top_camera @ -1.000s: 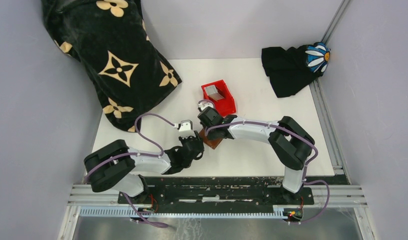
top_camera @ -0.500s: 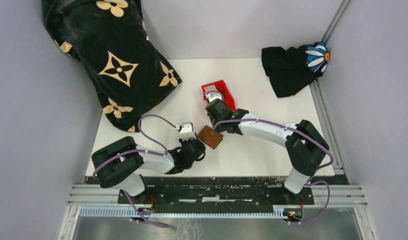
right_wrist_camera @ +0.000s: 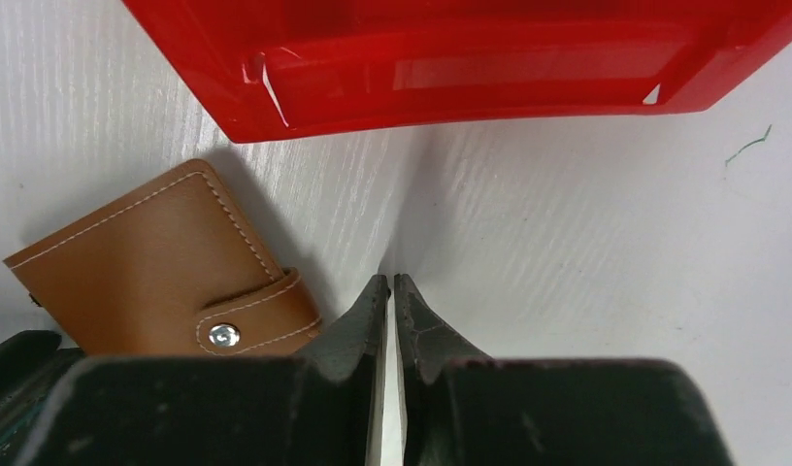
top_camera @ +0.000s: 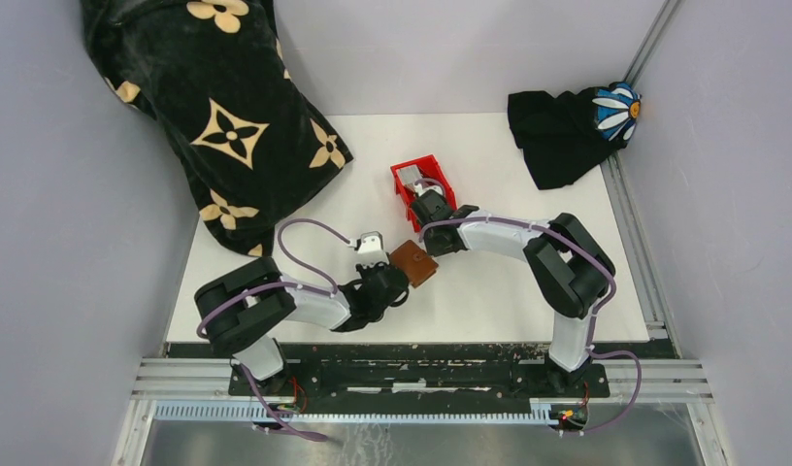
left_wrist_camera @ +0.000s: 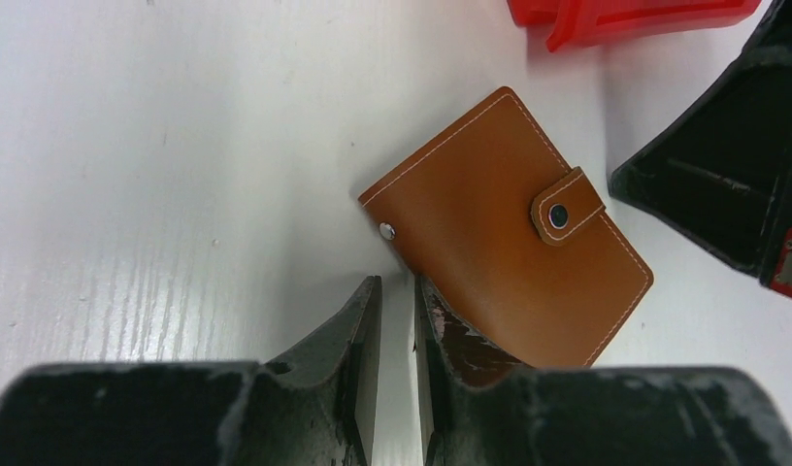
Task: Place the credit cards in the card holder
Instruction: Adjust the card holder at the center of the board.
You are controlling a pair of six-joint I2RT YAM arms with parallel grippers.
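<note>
A black plush cloth point(top_camera: 227, 116) with gold flower shapes lies heaped behind the left arm, on the back left corner of the white table point(left_wrist_camera: 179, 146), which has a faint ridged grain.

The left gripper point(left_wrist_camera: 397, 301) is low over the table with its 2 scuffed black fingers close together. Only a slim strip of bare table shows between them, and they hold nothing. The wallet point(left_wrist_camera: 499, 243) lies flat just ahead and to the right of those tips, and its near corner meets or slips under the right-hand finger; I cannot tell which. It is a smooth brown leather rectangle with pale stitching along its edges, rounded corners, a short tab closed by 1 dark snap and 1 small metal stud on the edge nearest the tips.

The right gripper point(right_wrist_camera: 392, 291) points down at the table, its 2 tapered fingers almost touching with a hairline slit between, gripping nothing. The wallet sits just to its left and the glossy red plastic bin point(right_wrist_camera: 470, 107) just ahead. From above, this gripper hides only part of the bin's inside, and a pale grey stack shows at its back left.

Well to the right of it, in the back right corner, lies a crumpled black cloth point(top_camera: 562, 126) with a blue and white daisy patch point(top_camera: 617, 109).
</note>
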